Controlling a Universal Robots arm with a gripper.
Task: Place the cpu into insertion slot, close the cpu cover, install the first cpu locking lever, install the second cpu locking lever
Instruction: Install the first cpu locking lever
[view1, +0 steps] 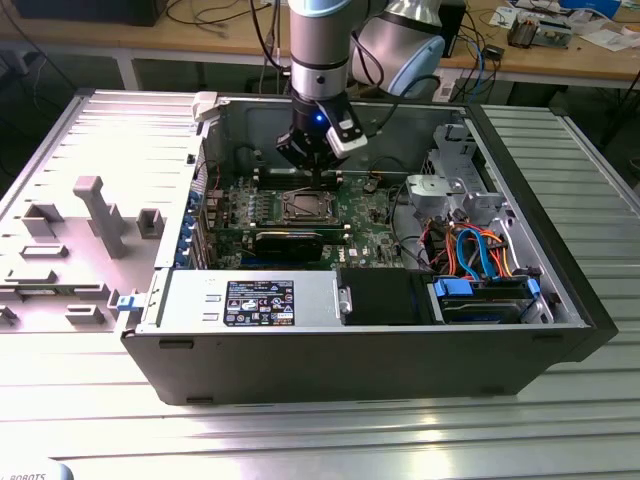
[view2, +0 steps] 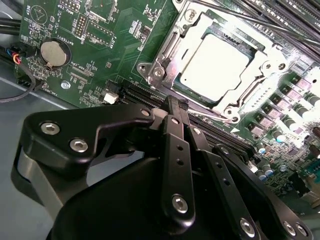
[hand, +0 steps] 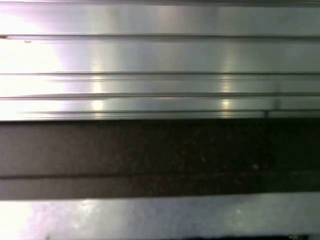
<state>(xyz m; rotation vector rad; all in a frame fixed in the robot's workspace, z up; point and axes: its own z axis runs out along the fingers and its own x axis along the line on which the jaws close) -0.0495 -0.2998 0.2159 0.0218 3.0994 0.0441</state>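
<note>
One chip (view2: 214, 61) sits in one socket (view2: 165, 50) under one cover (view2: 260, 87); gripper (view2: 176, 106) points straight down beside it, fingers together.

The cpu (view2: 214, 62) has a smooth, bright silver metal top, glaring under the light; the cpu cover (view2: 165, 55) framing it is dull silver metal; the end effector (view2: 176, 107) looks matt black with shiny screws; the table (view1: 330, 425) is ribbed, glossy metal.
</note>
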